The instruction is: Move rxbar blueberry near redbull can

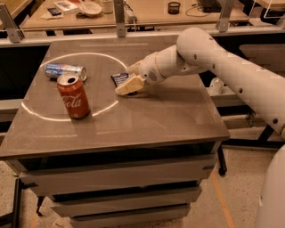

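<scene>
The rxbar blueberry [119, 79] is a flat dark navy wrapper lying on the grey table [169, 116], mostly covered by my gripper. My gripper [128, 85] is low over the bar's right end, its cream fingers touching or just above it. The redbull can [65, 71], silver and blue, lies on its side at the table's left, behind the upright red Coca-Cola can [73, 96]. The bar is about a can's length to the right of the redbull can.
A bright ring of light [111, 58] marks the tabletop around the cans. My white arm [231, 71] reaches in from the right. A desk with clutter [93, 8] stands behind the table. Drawers [116, 178] are below the tabletop.
</scene>
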You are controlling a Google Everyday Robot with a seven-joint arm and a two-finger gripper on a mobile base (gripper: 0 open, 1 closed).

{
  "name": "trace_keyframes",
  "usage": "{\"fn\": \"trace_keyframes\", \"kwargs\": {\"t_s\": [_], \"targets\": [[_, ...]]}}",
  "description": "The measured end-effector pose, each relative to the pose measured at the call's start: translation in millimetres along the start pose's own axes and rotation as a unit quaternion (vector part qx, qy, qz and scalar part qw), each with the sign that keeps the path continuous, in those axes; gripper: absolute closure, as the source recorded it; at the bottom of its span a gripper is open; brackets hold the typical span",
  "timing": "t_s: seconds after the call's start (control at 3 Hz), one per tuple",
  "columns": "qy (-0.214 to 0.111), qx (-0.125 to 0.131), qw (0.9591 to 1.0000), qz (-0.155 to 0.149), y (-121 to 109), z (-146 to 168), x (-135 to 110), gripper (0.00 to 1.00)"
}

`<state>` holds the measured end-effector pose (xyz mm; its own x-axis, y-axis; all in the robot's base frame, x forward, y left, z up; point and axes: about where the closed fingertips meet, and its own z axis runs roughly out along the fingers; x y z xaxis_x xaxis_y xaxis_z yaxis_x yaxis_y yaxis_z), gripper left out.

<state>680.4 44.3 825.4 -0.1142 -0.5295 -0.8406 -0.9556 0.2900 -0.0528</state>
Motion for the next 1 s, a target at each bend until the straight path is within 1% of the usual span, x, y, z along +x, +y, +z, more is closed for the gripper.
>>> {"fn": "trace_keyframes", "kwargs": {"t_s": [0.33,0.67,1.0], "targets": [[0.002,-0.013,0.9998,-0.014,2,2,-1,0.63],[0.000,-0.016,0.9996,-0.023,0,2,-4,0.87],[-0.022,-0.006,0.9989,-0.040,-8,-2,-23,1.00]]}}
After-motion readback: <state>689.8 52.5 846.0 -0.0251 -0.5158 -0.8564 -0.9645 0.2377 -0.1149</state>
